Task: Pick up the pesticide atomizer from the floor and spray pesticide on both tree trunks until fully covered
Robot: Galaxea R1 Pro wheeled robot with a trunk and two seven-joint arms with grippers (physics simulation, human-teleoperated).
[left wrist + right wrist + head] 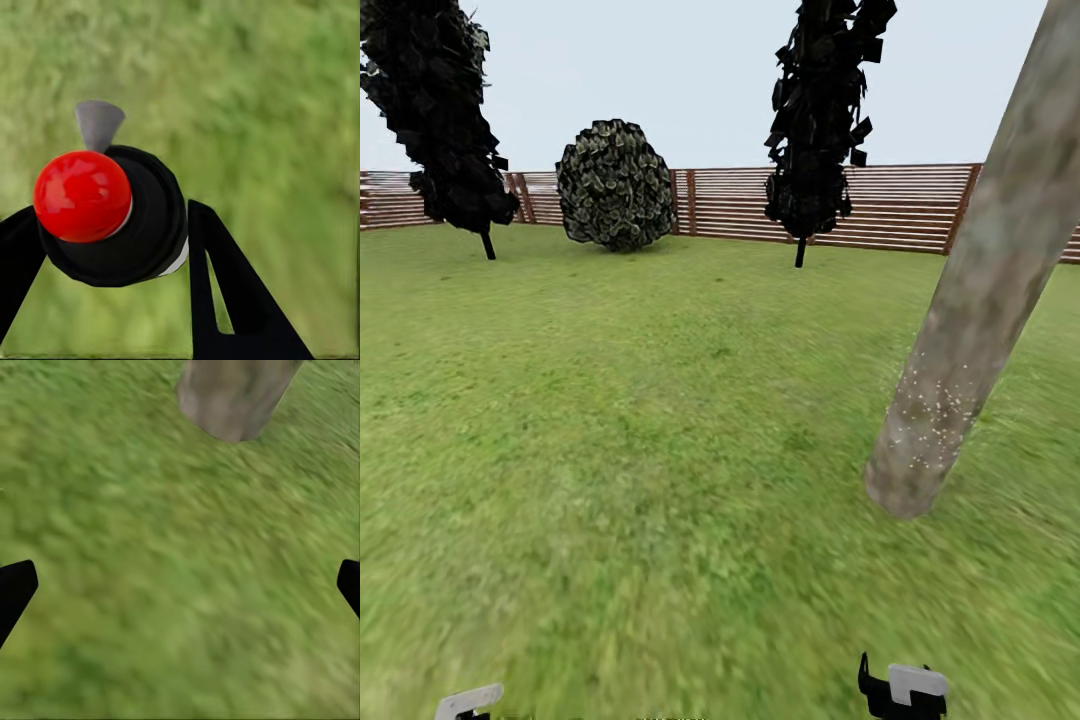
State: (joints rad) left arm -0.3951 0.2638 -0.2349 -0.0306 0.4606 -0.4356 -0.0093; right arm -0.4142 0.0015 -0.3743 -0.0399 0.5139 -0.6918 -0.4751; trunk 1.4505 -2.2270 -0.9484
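Left wrist view alone shows fingers [217, 285] clamping the atomizer [112, 217].

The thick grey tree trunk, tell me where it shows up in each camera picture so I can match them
Head view: the tree trunk leans along the right side, white specks near its base.
Right wrist view: the trunk's base meets the grass at the top, beyond the open right gripper.
Left wrist view: no trunk here; the left gripper holds the atomizer.
Shared landmark: the lawn.
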